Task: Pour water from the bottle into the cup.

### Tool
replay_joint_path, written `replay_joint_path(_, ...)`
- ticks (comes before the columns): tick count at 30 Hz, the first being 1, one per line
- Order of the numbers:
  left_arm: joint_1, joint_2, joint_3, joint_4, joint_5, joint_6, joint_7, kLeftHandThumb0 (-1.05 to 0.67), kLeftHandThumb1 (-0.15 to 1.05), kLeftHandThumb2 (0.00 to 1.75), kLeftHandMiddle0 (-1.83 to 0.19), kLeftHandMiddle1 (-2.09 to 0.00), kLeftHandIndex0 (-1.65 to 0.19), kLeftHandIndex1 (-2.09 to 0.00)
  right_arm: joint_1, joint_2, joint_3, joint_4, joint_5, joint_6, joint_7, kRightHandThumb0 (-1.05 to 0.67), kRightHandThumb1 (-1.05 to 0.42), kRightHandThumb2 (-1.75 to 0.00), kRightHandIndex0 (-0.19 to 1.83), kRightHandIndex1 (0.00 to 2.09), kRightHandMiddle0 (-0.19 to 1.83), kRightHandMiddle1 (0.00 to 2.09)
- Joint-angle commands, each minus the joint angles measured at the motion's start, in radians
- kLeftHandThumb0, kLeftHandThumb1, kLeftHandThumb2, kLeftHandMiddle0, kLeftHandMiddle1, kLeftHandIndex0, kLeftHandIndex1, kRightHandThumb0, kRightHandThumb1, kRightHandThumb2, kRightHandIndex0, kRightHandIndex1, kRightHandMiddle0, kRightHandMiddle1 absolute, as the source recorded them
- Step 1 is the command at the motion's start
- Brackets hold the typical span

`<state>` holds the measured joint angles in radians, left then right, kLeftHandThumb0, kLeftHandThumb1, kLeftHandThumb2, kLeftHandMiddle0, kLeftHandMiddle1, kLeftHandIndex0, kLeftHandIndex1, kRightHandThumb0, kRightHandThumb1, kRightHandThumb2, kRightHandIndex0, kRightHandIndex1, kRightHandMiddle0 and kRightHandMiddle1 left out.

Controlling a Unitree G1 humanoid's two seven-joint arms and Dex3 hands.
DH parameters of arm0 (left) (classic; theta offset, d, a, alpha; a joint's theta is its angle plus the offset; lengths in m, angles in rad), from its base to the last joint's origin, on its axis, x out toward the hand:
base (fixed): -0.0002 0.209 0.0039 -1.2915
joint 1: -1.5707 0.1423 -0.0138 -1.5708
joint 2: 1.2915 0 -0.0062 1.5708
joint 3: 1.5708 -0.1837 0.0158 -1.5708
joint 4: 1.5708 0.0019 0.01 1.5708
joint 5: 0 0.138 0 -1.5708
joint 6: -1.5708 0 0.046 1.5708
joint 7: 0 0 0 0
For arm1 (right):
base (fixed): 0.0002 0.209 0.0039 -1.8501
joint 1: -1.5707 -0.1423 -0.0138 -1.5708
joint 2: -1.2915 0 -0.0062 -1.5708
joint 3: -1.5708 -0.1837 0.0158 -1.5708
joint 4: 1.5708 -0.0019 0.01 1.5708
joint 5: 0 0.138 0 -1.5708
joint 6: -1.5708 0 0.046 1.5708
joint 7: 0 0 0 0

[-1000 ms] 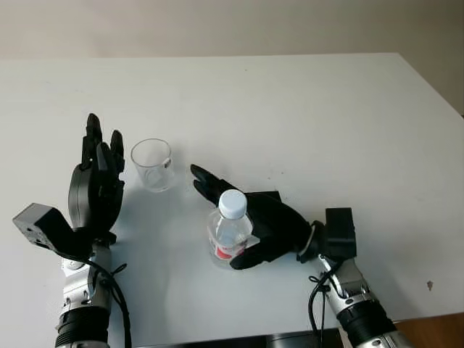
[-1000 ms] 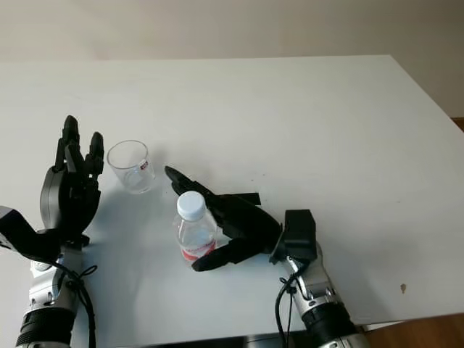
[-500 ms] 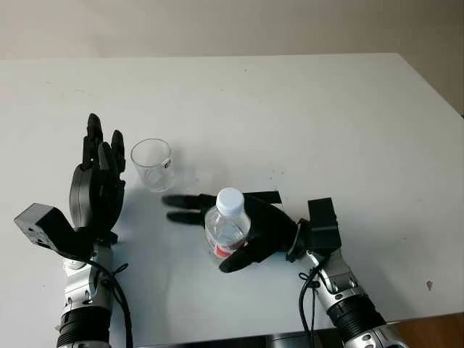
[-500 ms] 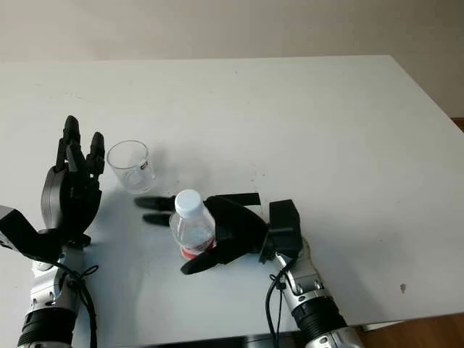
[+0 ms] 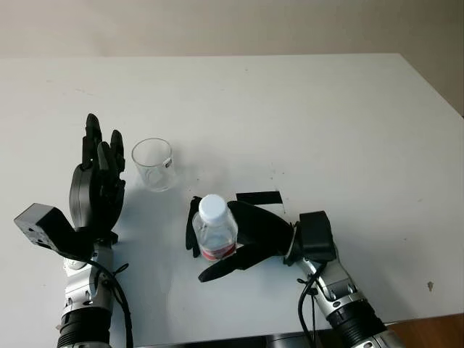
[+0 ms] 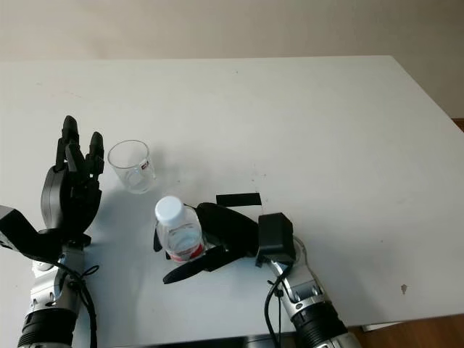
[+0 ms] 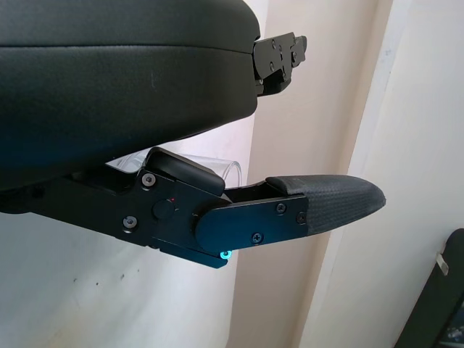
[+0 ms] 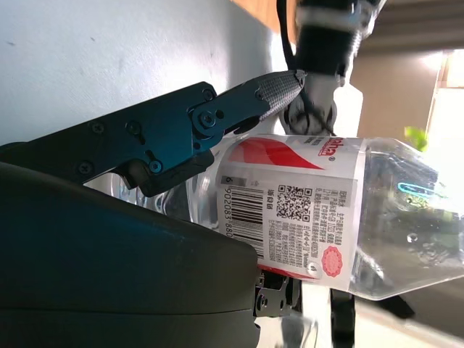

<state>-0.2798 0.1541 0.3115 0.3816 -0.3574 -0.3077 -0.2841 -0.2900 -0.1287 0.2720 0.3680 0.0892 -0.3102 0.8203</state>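
On the near left of the white table [image 5: 348, 116], the left hand [image 5: 96, 190] stands with its fingers pointing away from the robot, open and holding nothing, just beside the cup [image 5: 154, 164] but not touching it. It looks parked and has no part in the grasp. The cup is a clear, empty tumbler standing upright with its mouth up, a small mark on its wall, and bare table all around it.

Nearer the robot and to the right of the cup stands the bottle [image 5: 214, 230], a clear plastic one with a white cap and a red and white label, upright or very nearly so. The right hand [image 5: 239, 243] has it: fingers curl round the far side of the body at label height, and the thumb lies along the near side. The right wrist view shows the label pressed against the palm with a finger bearing on it from the opposite side, so the grip seems closed and firm. A strip of black tape [image 5: 259, 196] lies flat on the table just behind the hand.

By my reading the step in hand is the grasp itself, with the lift and the pour not yet begun. The white cap appears to sit on the neck, which would have to come off before any water leaves. Next the bottle must rise clear of the table, travel left and away toward the cup, and tip with its neck over the rim. The cup is light and unheld, so a brush from the bottle could shove or topple it.
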Motion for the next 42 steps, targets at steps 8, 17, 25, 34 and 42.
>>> replay_joint_path(8, 0.001, -0.002, 0.003, 0.017, -0.006, -0.013, -0.019, -0.87, 1.05, 0.55, 0.05, 0.00, 0.17, 0.00, -0.086, 0.071, -0.074, 0.091, -0.030, -0.070, -0.233, -0.31, -1.05, -0.24, 0.43, 2.09, -0.02, 2.09)
replay_joint_path(17, 0.005, 0.003, 0.000, 0.001, 0.006, 0.003, -0.005, -0.87, 1.05, 0.56, 0.06, 0.00, 0.17, 0.00, -0.356, 0.111, -0.154, 0.284, -0.061, -0.055, -0.425, -0.26, -1.05, -0.23, 0.12, 2.09, -0.19, 2.09)
replay_joint_path(25, 0.003, -0.001, 0.000, 0.004, 0.001, -0.002, -0.007, -0.87, 1.05, 0.54, 0.06, 0.00, 0.17, 0.00, -0.628, 0.077, -0.164, 0.534, -0.204, -0.071, -0.638, -0.20, -1.05, -0.26, 0.43, 2.09, 0.11, 2.09)
replay_joint_path(34, 0.003, -0.009, -0.004, 0.010, 0.005, -0.010, -0.005, -0.86, 1.05, 0.56, 0.06, 0.00, 0.17, 0.00, -0.848, 0.036, -0.051, 0.778, -0.442, -0.063, -0.858, -0.08, -1.04, -0.19, 1.09, 2.09, 0.81, 2.09)
replay_joint_path(42, 0.008, -0.012, -0.003, 0.012, -0.002, -0.018, -0.011, -0.87, 1.05, 0.56, 0.05, 0.00, 0.17, 0.00, -0.941, 0.001, 0.145, 0.893, -0.713, -0.016, -1.089, -0.12, -1.04, -0.11, 0.96, 2.09, 0.42, 2.09)
